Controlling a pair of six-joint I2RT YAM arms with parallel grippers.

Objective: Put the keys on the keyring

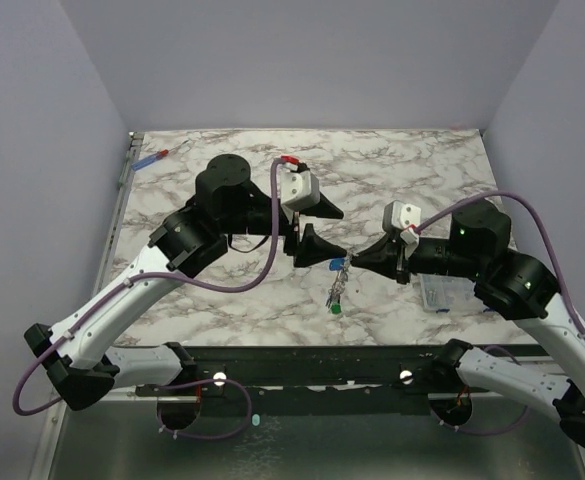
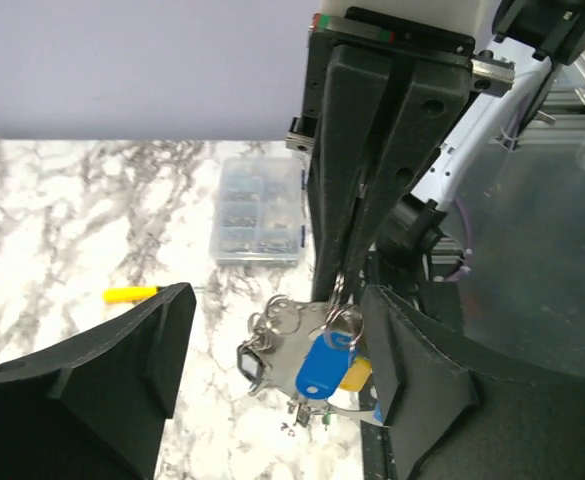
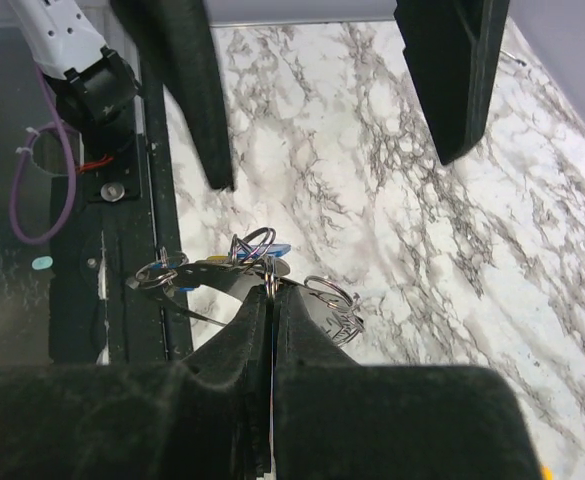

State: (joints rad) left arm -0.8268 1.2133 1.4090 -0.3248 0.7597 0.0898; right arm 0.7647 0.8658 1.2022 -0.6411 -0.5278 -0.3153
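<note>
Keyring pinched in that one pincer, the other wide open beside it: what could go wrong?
The shut right pincer grips the keyring only at its thin tips, so the keys might slip free. The open left pincer flanks the bunch; closing, it could bump the right pincer or snag the wrong ring.

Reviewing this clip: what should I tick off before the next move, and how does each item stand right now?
1. Right gripper shut on keyring: ok.
2. Left gripper open, a finger on either side of the bunch: ok.
3. Blue-tagged key hanging with the bunch: ok.
4. Every key threaded on: cannot tell.
5. Bunch lifted off the table: ok.
6. Clear box apart from both grippers: ok.
</note>
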